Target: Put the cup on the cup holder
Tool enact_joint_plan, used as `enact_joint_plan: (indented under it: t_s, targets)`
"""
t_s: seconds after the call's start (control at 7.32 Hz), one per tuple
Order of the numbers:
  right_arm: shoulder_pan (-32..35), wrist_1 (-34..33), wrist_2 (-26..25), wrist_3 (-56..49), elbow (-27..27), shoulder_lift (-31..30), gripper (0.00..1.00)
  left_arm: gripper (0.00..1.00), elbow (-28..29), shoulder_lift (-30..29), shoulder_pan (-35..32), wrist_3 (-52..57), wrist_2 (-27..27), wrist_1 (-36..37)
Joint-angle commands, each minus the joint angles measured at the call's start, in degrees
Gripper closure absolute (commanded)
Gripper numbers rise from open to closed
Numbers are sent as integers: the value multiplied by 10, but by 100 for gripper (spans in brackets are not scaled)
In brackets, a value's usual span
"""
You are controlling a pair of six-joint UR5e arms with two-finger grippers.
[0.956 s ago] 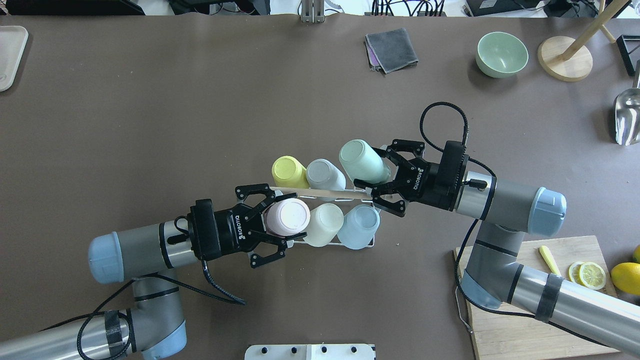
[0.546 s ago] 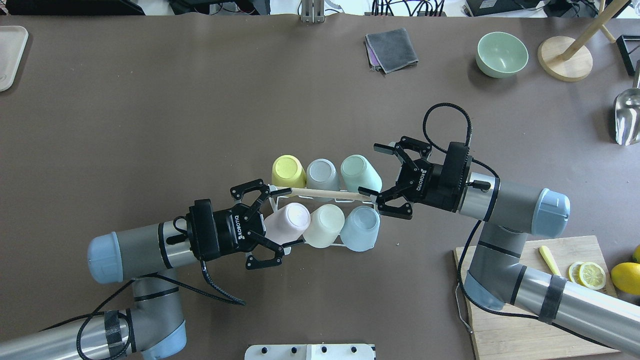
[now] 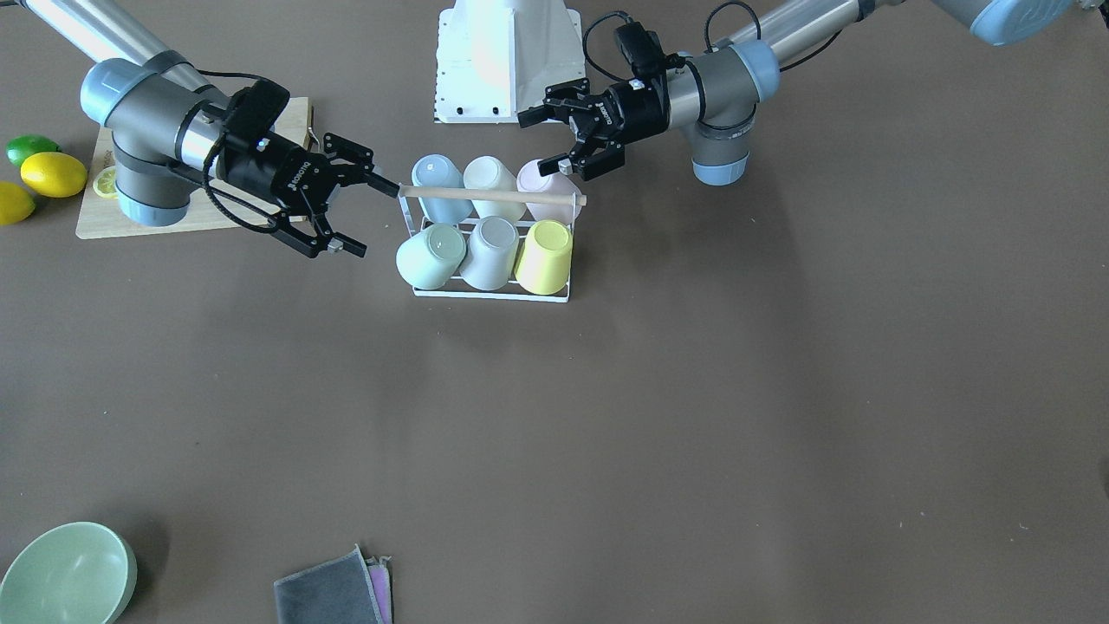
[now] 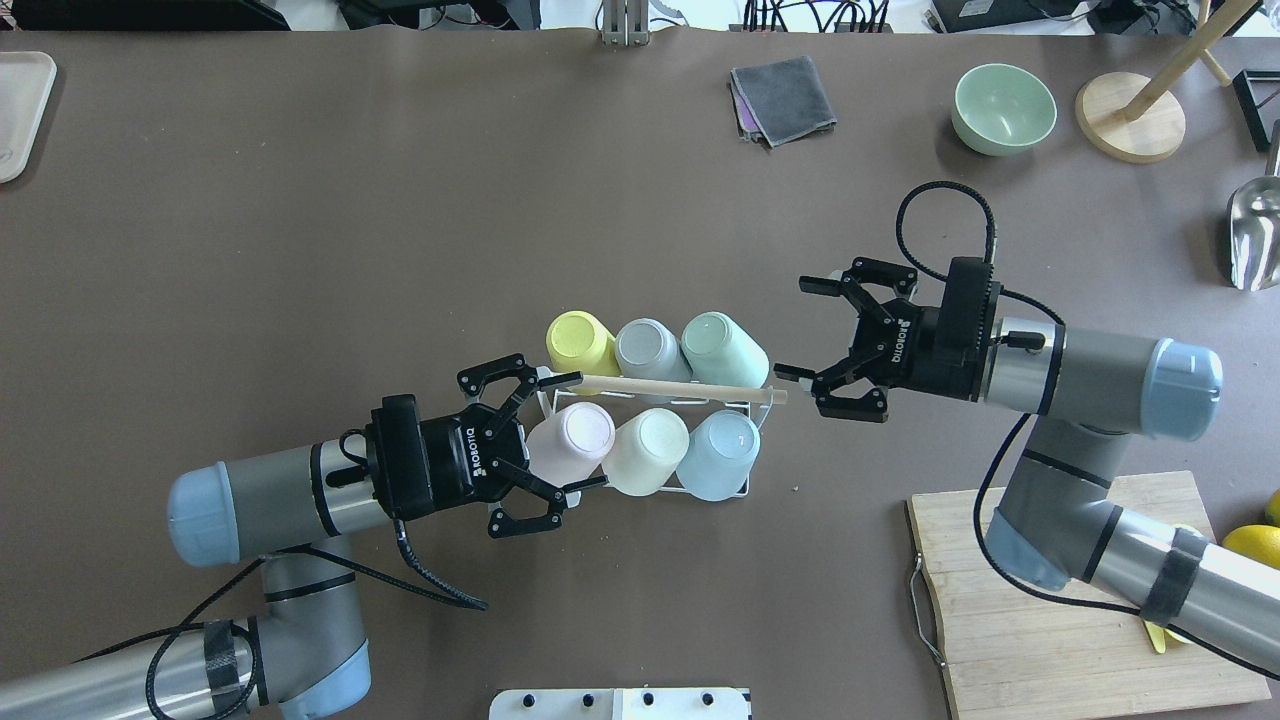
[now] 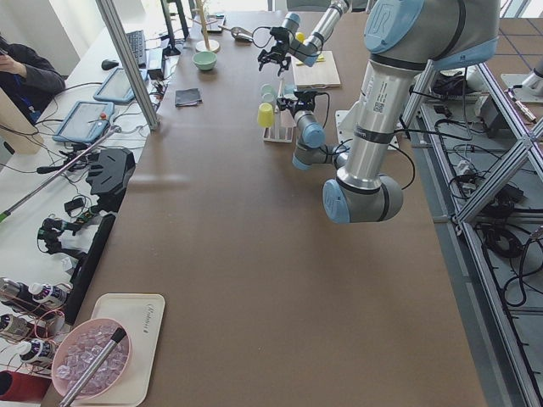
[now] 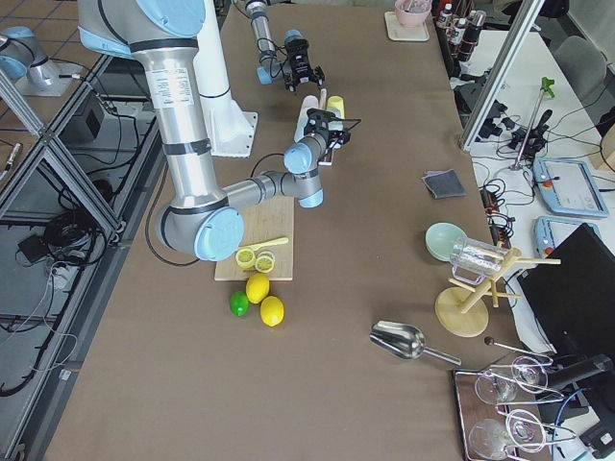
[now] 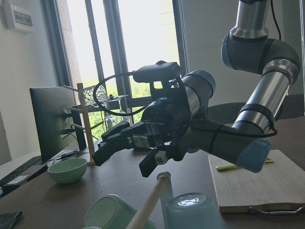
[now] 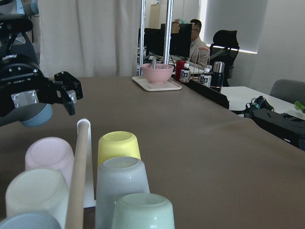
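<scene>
The cup holder (image 4: 744, 488), a white wire rack with a wooden rod (image 4: 680, 387), stands mid-table and carries several upside-down cups. The mint cup (image 4: 722, 346), a grey and a yellow cup are in the far row. The pink cup (image 4: 572, 440), a cream and a light blue cup are in the near row. My left gripper (image 4: 588, 431) is open, its fingers just above the pink cup without gripping it. My right gripper (image 4: 793, 329) is open and empty, just right of the mint cup. The right gripper also shows open in the left wrist view (image 7: 125, 155).
A cutting board (image 4: 1060, 600) with lemon slices lies under my right arm. A green bowl (image 4: 1003, 108), a grey cloth (image 4: 783, 98), a wooden stand (image 4: 1130, 118) and a metal scoop (image 4: 1255, 235) are at the far right. A tray (image 4: 20, 110) lies far left.
My right gripper let go of the mint cup on the rack and drew back to the right. My left gripper opened off the pink cup and backed off slightly.
</scene>
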Motion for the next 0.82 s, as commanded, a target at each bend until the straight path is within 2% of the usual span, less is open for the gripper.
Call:
enact_joint_plan:
  t_s: [0.0, 0.14, 0.27, 0.41, 0.55, 0.68]
  targets:
    - [112, -98, 200, -7, 16, -43, 0, 1, -108, 78, -15, 3, 0, 75]
    - [145, -158, 260, -9, 16, -45, 0, 1, -178, 129, -20, 5, 0, 132]
    - [161, -197, 269, -10, 13, -62, 0, 1, -223, 166, -48, 5, -1, 187]
    - [199, -266, 279, -10, 18, -79, 0, 1, -259, 183, -90, 5, -25, 274]
    - [235, -350, 322, -14, 19, -89, 0, 1, -265, 184, -136, 6, -39, 359]
    - [260, -417, 344, -18, 17, -94, 0, 1, -266, 186, -168, 6, -39, 441]
